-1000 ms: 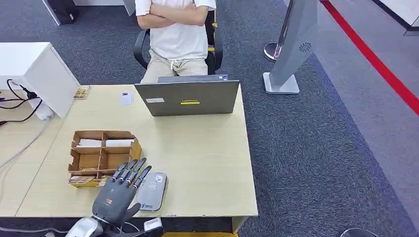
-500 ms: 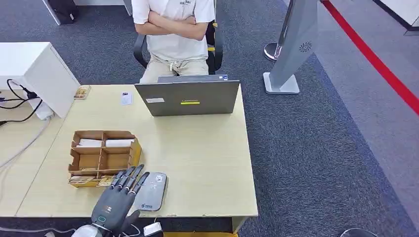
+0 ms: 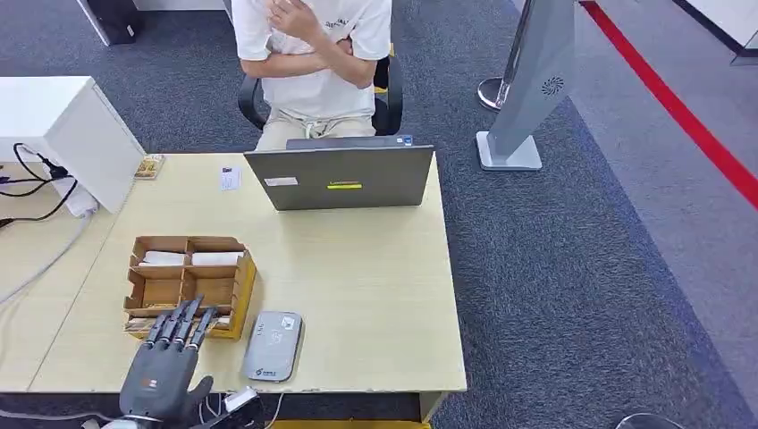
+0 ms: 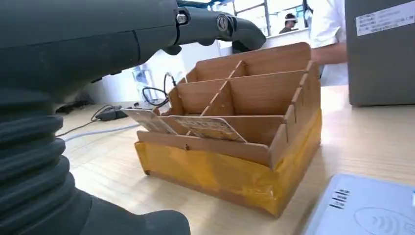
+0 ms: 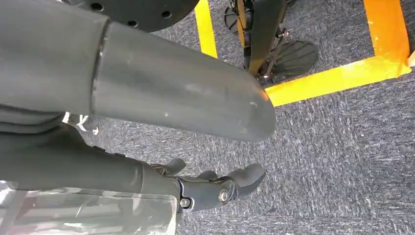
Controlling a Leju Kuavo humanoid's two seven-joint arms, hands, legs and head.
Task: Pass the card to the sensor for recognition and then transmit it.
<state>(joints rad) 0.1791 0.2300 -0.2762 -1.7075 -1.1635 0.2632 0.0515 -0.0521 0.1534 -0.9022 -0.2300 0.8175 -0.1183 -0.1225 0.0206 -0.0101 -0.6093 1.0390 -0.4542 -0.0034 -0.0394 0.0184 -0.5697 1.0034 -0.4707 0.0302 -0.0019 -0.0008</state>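
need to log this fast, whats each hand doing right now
Left hand: open, fingers spread, holding nothing, by the cardboard box.
Right hand: hangs over the floor, fingers nearly straight, nothing seen in it; looks open.

Light wood desk (image 3: 375,295) on dark grey carpet (image 3: 581,268), white cabinet (image 3: 54,125) at desk's far left corner, black office chair (image 3: 386,94) with seated person (image 3: 313,63) behind far edge, grey floor stand (image 3: 527,80) off far right corner, red floor stripe (image 3: 679,107) beyond, yellow floor tape (image 5: 337,78) underfoot.
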